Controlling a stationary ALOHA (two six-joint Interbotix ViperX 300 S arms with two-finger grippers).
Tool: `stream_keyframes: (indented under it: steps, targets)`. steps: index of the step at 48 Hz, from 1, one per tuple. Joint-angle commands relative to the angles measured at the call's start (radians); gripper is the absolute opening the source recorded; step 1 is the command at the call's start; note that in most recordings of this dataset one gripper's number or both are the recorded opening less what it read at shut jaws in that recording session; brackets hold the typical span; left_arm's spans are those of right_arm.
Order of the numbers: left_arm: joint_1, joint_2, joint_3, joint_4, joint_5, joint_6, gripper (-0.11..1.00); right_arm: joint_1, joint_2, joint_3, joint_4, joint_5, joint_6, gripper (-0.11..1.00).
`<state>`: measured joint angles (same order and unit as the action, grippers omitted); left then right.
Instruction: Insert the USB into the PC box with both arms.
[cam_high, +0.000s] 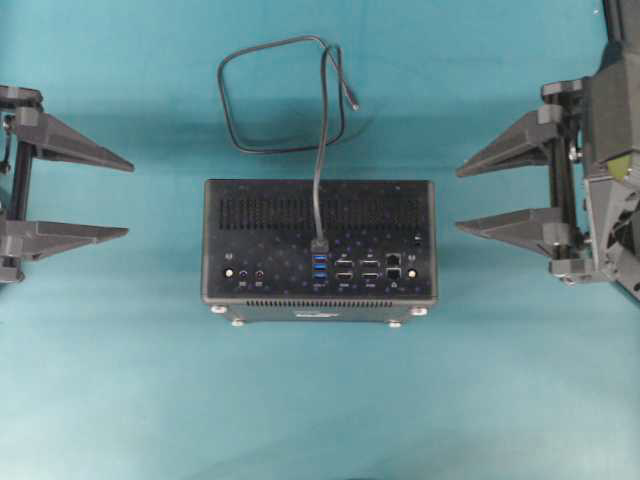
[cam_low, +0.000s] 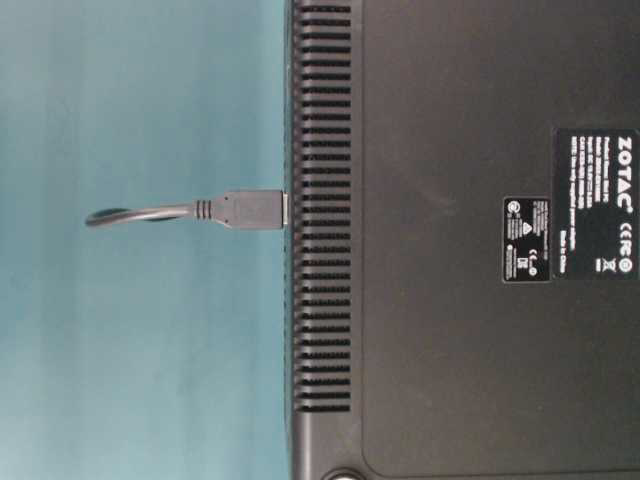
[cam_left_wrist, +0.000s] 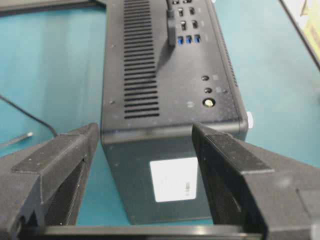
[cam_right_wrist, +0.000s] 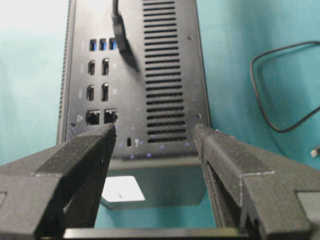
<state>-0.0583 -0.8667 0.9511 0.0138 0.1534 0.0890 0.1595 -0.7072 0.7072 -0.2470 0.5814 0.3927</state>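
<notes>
The PC box (cam_high: 270, 250) lies flat in the middle of the teal table, port face up. The USB plug (cam_high: 319, 246) stands in the top blue port; its thin black cable (cam_high: 318, 190) runs back to a loop behind the box. In the table-level view the plug (cam_low: 252, 209) meets the box (cam_low: 450, 300). My left gripper (cam_high: 130, 200) is open and empty, left of the box. My right gripper (cam_high: 457, 200) is open and empty, right of it. The wrist views show each gripper (cam_left_wrist: 145, 130) (cam_right_wrist: 155, 130) facing a box end, apart from it.
The cable's loose far end (cam_high: 352, 100) lies on the table behind the box, right of the loop. The loop also shows at the right of the right wrist view (cam_right_wrist: 255, 85). Bare teal table (cam_high: 320, 400) lies in front of the box.
</notes>
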Motion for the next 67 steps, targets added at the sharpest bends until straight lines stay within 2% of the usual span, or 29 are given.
stream_keyframes:
  steps: [1, 18, 67]
  targets:
    - [0.0, 0.003, -0.014, 0.003, -0.006, 0.0, 0.75, -0.003, -0.02, -0.003, -0.003, -0.005, 0.008, 0.71]
    - [-0.002, 0.006, -0.011, 0.003, -0.005, -0.029, 0.75, -0.002, -0.064, 0.023, -0.002, -0.012, 0.011, 0.71]
    - [0.0, 0.02, -0.02, 0.003, -0.005, -0.031, 0.75, 0.008, -0.127, 0.094, 0.008, -0.13, 0.011, 0.71]
